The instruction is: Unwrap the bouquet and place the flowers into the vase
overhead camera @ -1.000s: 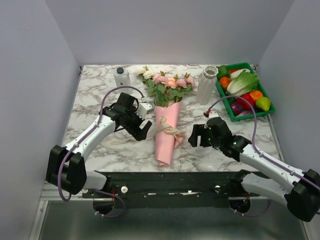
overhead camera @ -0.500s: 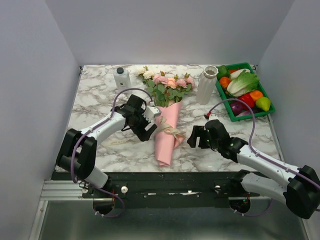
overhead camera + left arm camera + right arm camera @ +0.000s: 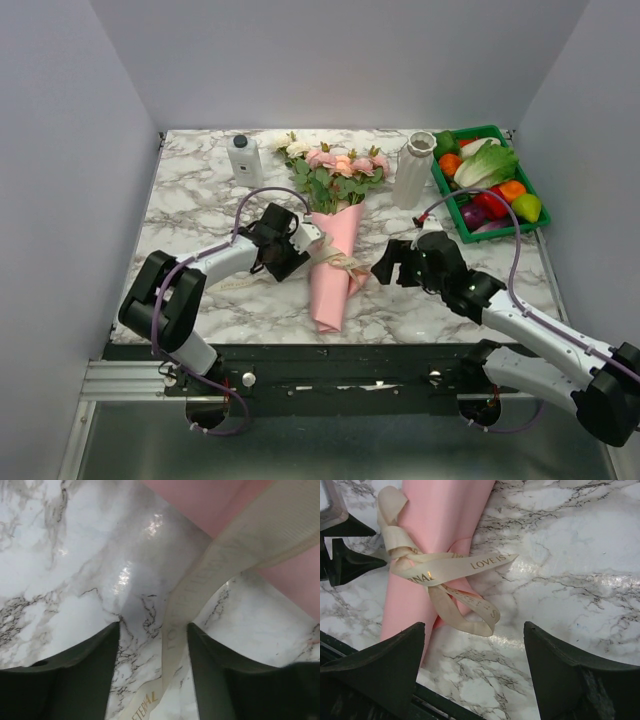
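Note:
The bouquet lies in the middle of the marble table, its pale pink paper cone (image 3: 333, 268) pointing at me and its flowers (image 3: 338, 175) at the far end. A cream ribbon (image 3: 427, 575) is tied round the cone. My left gripper (image 3: 291, 252) is low at the cone's left side and open. The ribbon's tail (image 3: 176, 630) runs between its fingers (image 3: 75, 680) close to the right one, with a gap on both sides. My right gripper (image 3: 475, 672) stands wide open just right of the cone, and a ribbon loop (image 3: 470, 620) lies ahead of it. The white ribbed vase (image 3: 414, 170) stands upright at the back right.
A white capped bottle (image 3: 243, 158) stands at the back left. A green tray (image 3: 535, 228) of vegetables sits at the far right, beyond the vase. The table's front edge and a black rail (image 3: 340, 365) lie just on my side of the cone's tip.
My left gripper has come down over the ribbon tail, and its jaws have narrowed. My right gripper has edged slightly farther from me.

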You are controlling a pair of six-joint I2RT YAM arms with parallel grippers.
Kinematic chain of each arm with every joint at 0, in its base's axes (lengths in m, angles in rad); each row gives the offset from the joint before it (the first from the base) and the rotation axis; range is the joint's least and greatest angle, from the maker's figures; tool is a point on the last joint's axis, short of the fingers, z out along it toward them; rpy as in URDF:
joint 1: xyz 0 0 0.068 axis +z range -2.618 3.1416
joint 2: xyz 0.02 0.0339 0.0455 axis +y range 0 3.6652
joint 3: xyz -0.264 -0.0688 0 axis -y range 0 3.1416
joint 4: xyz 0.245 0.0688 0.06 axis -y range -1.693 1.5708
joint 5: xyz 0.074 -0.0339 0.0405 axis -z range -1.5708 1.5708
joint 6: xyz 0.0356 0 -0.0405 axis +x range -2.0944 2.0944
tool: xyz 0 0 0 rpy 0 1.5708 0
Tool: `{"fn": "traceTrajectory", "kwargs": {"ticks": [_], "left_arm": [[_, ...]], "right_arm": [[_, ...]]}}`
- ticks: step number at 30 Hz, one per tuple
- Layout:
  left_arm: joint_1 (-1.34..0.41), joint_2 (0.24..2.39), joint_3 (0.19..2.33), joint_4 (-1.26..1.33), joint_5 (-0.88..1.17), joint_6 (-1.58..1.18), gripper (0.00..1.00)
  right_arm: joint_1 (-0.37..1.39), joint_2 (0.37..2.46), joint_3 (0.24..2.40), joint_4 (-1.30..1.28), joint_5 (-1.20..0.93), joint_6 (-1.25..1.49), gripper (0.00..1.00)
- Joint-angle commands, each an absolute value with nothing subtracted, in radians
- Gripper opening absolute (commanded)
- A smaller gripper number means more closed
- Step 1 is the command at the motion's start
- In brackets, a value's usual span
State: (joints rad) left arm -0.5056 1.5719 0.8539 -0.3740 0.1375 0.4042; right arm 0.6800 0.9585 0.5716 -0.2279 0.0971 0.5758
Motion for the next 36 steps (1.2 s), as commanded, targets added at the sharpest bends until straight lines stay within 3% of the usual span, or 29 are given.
{"fn": "traceTrajectory", "kwargs": {"ticks": [1, 5, 6, 8, 20, 29, 36], "left_arm": [[-0.509, 1.574, 0.81, -0.302, 0.014, 0.442, 0.52], [-0.509, 1.566, 0.801, -0.299, 0.008, 0.443, 0.24], [-0.511, 1.563, 0.802, -0.302, 0.008, 0.44, 0.13], [-0.509, 1.559, 0.814, -0.322, 0.008, 0.433, 0.01], [-0.436, 1.324, 0.991, -0.563, 0.107, 0.356, 0.0], [-0.253, 1.238, 0.959, -0.601, 0.084, 0.359, 0.0], [-0.207, 1.184, 0.959, -0.632, 0.071, 0.364, 0.0]], "right_arm": [[0.686, 0.946, 0.615, -0.236, 0.114, 0.574, 0.87], [0.686, 0.956, 0.629, -0.236, 0.106, 0.574, 0.87], [0.687, 0.956, 0.63, -0.236, 0.107, 0.574, 0.87], [0.686, 0.954, 0.635, -0.236, 0.106, 0.574, 0.87], [0.686, 1.058, 0.673, -0.235, 0.182, 0.551, 0.87], [0.684, 1.149, 0.696, -0.219, 0.242, 0.548, 0.88], [0.686, 1.213, 0.667, -0.167, 0.218, 0.558, 0.86]]}}
